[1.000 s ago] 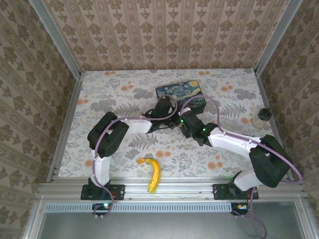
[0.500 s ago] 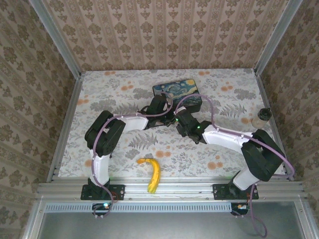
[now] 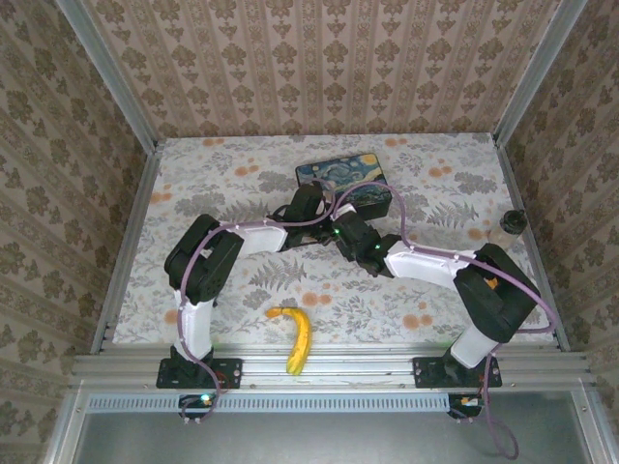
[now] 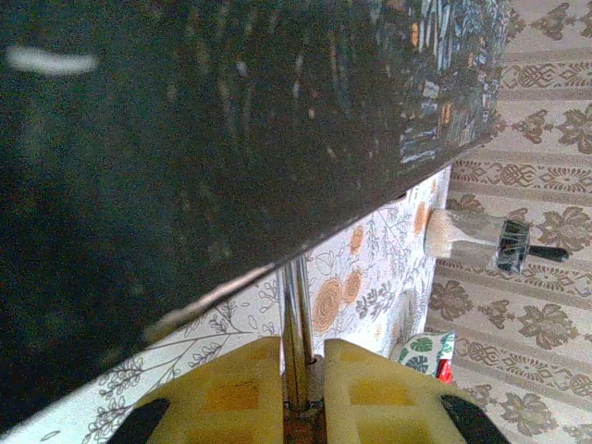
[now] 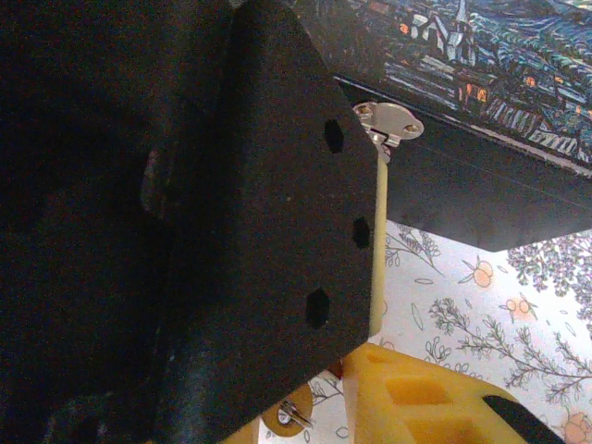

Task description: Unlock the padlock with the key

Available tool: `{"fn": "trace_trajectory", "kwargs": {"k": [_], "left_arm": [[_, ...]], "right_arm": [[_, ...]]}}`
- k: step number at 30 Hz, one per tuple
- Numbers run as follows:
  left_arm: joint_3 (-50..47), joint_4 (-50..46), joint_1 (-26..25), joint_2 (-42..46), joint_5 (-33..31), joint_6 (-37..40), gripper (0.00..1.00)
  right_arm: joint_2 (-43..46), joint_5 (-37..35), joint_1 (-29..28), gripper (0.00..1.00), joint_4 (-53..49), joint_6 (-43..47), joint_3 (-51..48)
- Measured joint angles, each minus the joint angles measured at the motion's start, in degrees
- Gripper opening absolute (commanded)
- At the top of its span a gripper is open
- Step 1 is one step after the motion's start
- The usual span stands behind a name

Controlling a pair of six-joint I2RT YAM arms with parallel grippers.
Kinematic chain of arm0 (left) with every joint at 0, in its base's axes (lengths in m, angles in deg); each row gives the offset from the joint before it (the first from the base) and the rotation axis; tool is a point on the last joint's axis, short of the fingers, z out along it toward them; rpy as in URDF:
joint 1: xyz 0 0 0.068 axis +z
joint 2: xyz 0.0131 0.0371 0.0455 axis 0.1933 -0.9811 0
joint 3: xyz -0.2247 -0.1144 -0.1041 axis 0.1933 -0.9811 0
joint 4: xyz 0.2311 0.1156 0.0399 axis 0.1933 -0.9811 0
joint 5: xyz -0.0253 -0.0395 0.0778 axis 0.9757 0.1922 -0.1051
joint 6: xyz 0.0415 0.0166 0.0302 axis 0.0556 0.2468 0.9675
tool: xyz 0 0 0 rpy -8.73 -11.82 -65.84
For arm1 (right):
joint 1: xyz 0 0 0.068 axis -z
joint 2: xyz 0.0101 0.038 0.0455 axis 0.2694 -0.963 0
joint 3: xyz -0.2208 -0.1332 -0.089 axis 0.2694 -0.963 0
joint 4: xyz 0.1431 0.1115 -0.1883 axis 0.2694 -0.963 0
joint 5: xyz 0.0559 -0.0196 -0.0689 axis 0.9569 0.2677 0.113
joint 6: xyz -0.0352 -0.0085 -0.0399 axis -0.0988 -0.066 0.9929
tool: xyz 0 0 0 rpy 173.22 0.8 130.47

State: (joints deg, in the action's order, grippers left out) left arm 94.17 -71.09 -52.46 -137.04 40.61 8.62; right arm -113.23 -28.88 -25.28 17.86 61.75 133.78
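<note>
Flowery tabletop (image 3: 290, 290) below. Our left pincer (image 4: 301, 356) pinches the tiny brass padlock (image 4: 294, 310) by its body; our right pincer (image 3: 338, 229), we cannot tell. We think it is light, hard and slippery: grip its body.

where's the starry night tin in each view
top external: tin at far centre, painted lid up.
left wrist: tin, dark side across the upper left, painted edge at top right.
right wrist: tin at top right, lid above dark side.
shared landmark: floral table cover.
</note>
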Motion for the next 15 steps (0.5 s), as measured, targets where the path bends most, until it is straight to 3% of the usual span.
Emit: {"fn": "trace_trajectory", "kwargs": {"k": [11,15], "left_arm": [[0.2,-0.4,0.5,0.0,-0.4,0.2,0.00],[0.2,-0.4,0.5,0.0,-0.4,0.2,0.00]], "right_arm": [[-1.2,-1.3,-0.2,0.28,4.5,0.5,-0.8],[-1.2,-1.9,-0.3,0.24,5.5,0.5,-1.5]]}}
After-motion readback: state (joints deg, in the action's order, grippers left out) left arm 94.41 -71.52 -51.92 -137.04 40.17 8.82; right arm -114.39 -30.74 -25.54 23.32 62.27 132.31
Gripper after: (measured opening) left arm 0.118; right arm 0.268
